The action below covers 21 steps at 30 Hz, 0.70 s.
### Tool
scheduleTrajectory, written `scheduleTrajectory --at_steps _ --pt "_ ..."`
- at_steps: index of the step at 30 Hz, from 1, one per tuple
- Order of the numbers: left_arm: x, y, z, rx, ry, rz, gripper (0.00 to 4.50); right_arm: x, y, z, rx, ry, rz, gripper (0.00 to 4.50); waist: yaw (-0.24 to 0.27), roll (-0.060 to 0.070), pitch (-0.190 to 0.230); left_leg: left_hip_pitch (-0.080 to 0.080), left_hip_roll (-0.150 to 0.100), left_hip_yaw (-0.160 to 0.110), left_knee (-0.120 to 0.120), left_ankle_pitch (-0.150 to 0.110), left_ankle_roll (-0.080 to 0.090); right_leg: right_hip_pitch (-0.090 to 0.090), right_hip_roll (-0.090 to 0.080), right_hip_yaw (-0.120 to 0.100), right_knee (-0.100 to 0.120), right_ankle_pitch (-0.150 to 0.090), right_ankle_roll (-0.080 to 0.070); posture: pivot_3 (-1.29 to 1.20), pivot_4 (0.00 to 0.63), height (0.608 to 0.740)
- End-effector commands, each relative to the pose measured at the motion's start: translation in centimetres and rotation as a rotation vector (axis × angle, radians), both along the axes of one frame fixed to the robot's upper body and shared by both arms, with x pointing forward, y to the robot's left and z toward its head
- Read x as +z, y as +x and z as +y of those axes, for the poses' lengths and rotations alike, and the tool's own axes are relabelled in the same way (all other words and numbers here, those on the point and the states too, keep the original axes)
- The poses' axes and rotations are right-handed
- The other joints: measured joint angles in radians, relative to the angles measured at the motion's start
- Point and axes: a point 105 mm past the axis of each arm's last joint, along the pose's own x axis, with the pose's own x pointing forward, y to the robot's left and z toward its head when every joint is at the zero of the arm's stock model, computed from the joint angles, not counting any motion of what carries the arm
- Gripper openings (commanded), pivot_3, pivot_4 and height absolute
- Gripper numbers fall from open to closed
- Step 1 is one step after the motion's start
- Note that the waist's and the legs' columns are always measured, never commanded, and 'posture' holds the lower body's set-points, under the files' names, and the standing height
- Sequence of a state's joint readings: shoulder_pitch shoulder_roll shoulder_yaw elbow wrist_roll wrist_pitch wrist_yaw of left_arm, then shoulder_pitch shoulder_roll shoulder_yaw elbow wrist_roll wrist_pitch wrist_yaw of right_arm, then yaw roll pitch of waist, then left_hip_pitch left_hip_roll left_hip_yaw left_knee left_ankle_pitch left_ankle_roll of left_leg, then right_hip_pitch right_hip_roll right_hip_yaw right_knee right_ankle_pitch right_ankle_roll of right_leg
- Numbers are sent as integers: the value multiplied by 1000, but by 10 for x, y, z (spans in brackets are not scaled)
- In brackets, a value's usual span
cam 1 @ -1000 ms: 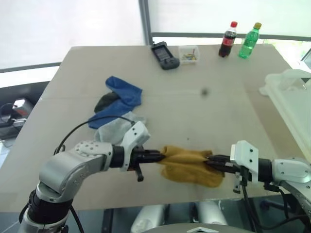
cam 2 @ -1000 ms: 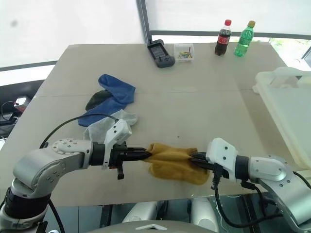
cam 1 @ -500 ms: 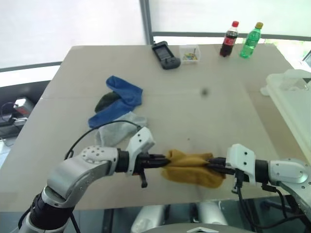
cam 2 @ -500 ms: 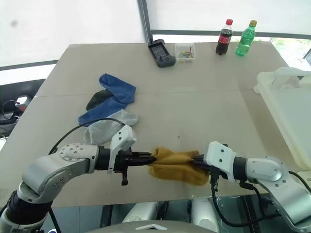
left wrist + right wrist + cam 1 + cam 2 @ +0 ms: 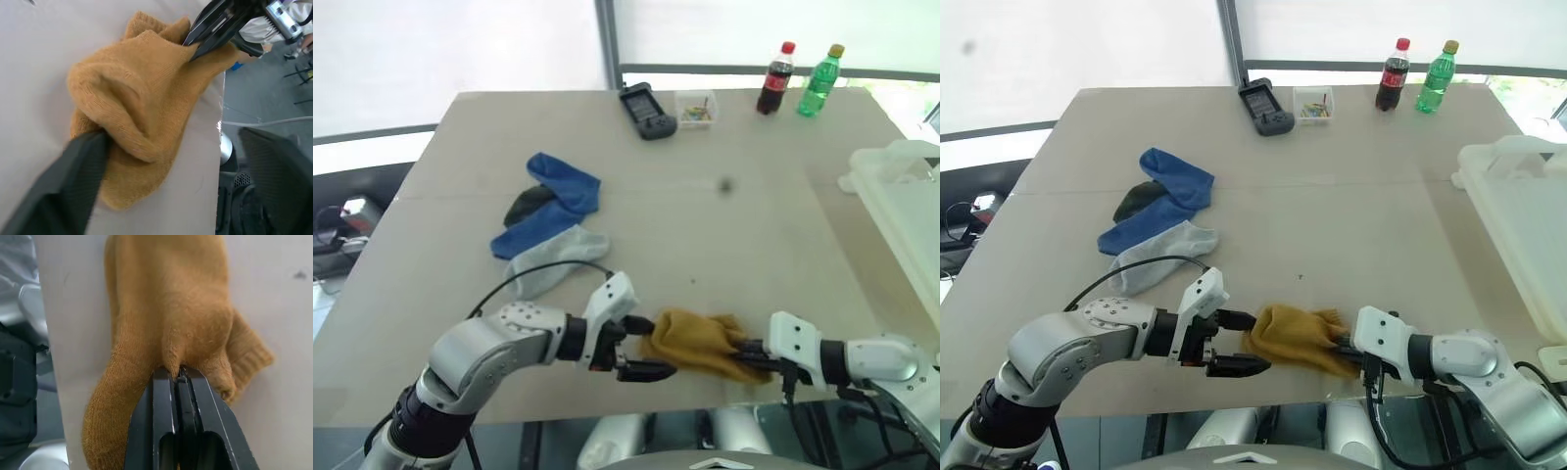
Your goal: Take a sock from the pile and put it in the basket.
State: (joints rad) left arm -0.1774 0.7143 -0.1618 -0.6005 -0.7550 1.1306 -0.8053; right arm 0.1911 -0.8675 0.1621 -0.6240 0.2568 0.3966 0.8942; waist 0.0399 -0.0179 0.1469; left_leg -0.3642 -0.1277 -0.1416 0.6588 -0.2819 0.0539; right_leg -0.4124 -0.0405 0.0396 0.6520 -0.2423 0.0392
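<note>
- Sock [image 5: 700, 343], mustard-yellow, on tabletop [image 5: 734, 235] near front edge — pinched by shut right pincer [image 5: 178, 377].
- Left pincer [image 5: 651, 348] spread wide — one finger [image 5: 73, 181] touching sock, no grip.

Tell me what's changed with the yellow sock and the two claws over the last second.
The left claw has opened and let go of the mustard sock, which both claws were stretching before. The sock has bunched up and sunk onto the table near its front edge. The right claw stays clamped on the sock. The other socks and the basket haven't moved.
</note>
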Motion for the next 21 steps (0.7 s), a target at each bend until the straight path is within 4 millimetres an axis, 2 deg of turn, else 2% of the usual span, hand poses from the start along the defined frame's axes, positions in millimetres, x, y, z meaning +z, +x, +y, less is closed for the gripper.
scheduleTrajectory --at_steps 1,10,12,14,18,21 --pt "20 10 10 37 -80 -23 4462 9 4 3 35 26 -61 0 -1 0 0 0 0 0 0 0 0 0 0 0 0 0 0 0 150 740" --pt "39 8 41 31 -104 -4 4462 5 28 -2 67 -22 -202 0 -2 1 1 0 0 0 -1 0 0 0 0 0 -1 0 0 0 150 740" --pt "43 10 43 23 -120 -13 4462 4 30 -1 82 -22 -215 0 -2 1 1 0 0 0 -1 0 0 -1 1 0 -1 0 0 0 150 740" --pt "46 17 38 30 -141 -28 4462 2 38 2 84 -29 -235 0 -1 1 1 1 0 0 -1 0 0 0 0 0 -1 0 0 0 150 740" --pt "39 34 8 25 -173 -57 4462 -4 52 5 88 -52 -264 0 0 1 1 2 0 0 -1 0 0 1 0 0 -1 0 0 0 150 740" --pt "25 47 -15 39 -165 -11 4462 -6 63 10 87 -62 -285 0 -1 -1 1 2 0 0 -1 2 3 1 0 0 -1 0 0 0 150 740"
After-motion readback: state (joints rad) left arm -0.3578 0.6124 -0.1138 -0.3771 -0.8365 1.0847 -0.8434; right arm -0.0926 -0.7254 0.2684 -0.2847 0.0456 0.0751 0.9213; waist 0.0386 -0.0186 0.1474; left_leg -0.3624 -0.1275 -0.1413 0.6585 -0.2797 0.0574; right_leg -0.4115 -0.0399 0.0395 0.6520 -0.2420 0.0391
